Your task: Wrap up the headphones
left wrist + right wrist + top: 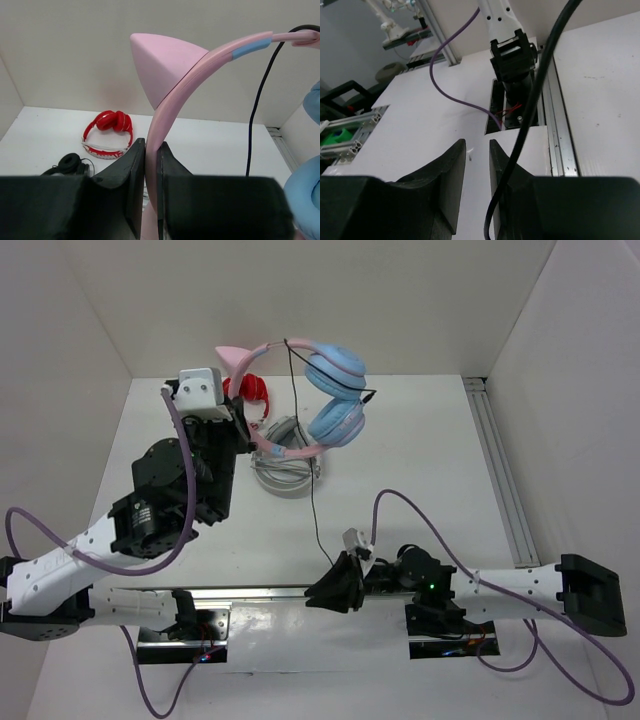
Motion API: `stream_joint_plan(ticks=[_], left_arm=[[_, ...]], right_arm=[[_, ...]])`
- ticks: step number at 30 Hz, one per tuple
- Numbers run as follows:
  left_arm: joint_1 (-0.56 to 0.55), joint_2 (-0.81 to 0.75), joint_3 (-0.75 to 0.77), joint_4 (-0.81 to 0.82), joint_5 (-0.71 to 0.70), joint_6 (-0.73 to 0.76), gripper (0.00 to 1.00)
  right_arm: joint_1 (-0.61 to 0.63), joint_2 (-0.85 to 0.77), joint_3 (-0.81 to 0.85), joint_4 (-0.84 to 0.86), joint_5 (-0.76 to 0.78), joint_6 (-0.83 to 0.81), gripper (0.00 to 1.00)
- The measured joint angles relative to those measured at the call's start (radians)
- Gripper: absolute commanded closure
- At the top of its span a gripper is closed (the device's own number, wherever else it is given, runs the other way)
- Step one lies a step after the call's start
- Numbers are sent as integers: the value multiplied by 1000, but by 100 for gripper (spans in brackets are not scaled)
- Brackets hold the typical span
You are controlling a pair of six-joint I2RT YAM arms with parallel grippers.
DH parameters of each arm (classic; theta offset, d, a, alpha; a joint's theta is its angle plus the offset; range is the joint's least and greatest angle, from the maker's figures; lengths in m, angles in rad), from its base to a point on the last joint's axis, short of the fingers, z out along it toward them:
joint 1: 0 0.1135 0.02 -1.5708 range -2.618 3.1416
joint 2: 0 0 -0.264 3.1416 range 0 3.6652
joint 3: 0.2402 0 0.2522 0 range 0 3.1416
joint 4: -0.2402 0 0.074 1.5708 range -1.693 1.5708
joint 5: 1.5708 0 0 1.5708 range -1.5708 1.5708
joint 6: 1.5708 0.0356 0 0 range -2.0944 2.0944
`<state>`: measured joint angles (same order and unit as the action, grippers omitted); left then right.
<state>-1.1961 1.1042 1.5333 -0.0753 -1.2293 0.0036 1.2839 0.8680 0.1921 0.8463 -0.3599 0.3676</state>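
White tabletop (420,460) below: left gripper (151,162) clamped the headphones (335,390) aloft by the headband (200,65) — cable (312,490) ran straight down to right gripper (335,585), fingers near-closed, grip unclear.

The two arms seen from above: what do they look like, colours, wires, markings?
Both the left arm and the right arm have white links joined by chunky black joint housings. A purple cable loops loosely along each. The jaws are black wedges tapering to flat tips. A green light glows on the left arm; a round white marking sits on the left's black joint.
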Motion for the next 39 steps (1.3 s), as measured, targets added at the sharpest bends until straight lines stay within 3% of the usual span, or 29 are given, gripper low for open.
stream_joint_plan(ticks=[2,3,4,5,13,19,31,39], left_arm=[[15,3,0,23,-5,19,100],[28,5,0,27,-5,22,100],[42,6,0,27,-7,22,100],[64,8,0,21,-6,17,100],[204,21,-27,-88,7,-70,100],[266,36,-130,-186,23,-186,100],[265,124,-249,-609,61,-588,100],[195,97,-345,-695,174,-643,100]], right_arm=[[51,6,7,-15,48,-22,74],[76,6,10,-21,72,-31,82],[97,6,12,-26,96,-41,97],[116,5,13,-29,120,-53,99],[248,-5,66,-152,327,-89,100],[337,43,282,-394,473,-131,100],[394,113,723,-935,738,-248,100],[394,143,935,-1217,856,-318,100]])
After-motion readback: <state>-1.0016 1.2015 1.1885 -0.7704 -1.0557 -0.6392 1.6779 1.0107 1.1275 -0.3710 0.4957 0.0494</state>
